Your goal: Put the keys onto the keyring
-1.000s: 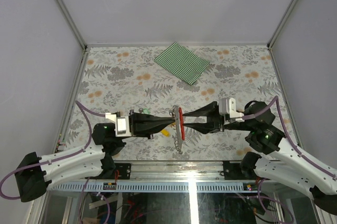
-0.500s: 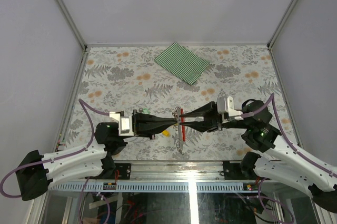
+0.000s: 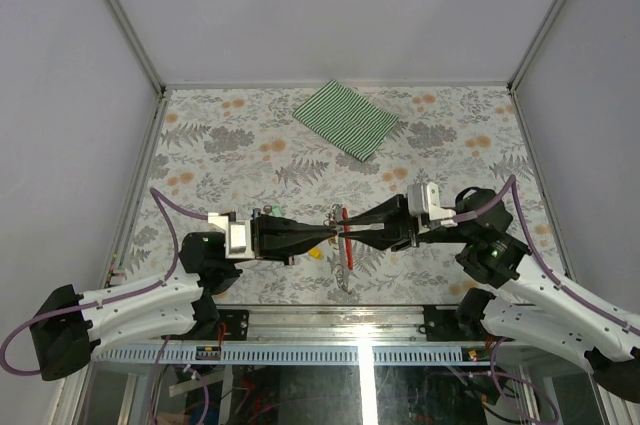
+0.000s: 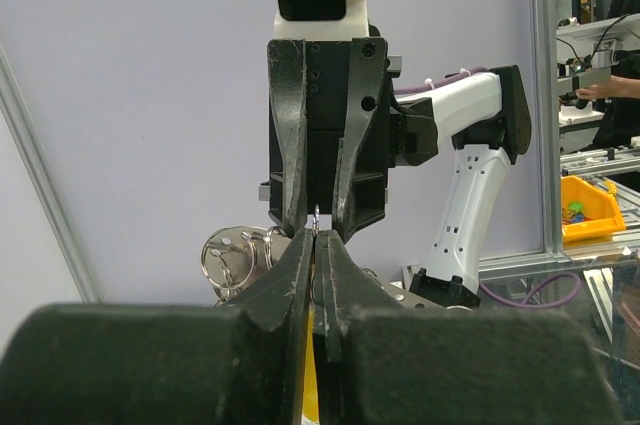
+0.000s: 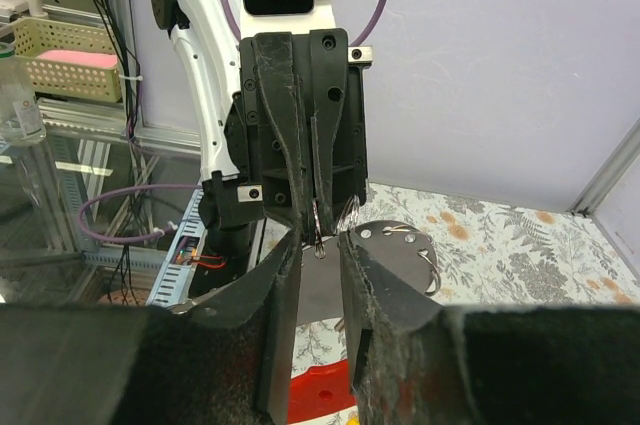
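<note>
The keyring's red strap (image 3: 347,245) lies below the two grippers, which meet tip to tip near the table's front. My left gripper (image 3: 332,233) points right and is shut on the keyring's thin silver ring (image 4: 316,215). A yellow key (image 3: 315,253) sits just under its fingers and shows as a yellow sliver (image 4: 308,365) in the left wrist view. My right gripper (image 3: 348,230) points left, jaws narrowly open around that ring (image 5: 318,243) without touching it. The red strap (image 5: 325,397) lies below it. Another key, a green one, is partly hidden by my left gripper.
A green striped cloth (image 3: 345,118) lies at the back middle of the floral table (image 3: 230,145). A round metal plate with several split rings (image 5: 395,245) hangs beside the grippers' tips. The metal front rail (image 3: 330,320) runs along the table's front edge.
My right gripper has moved left up to the left gripper's tips, and its jaws have narrowed. The left gripper has edged right, staying shut.
</note>
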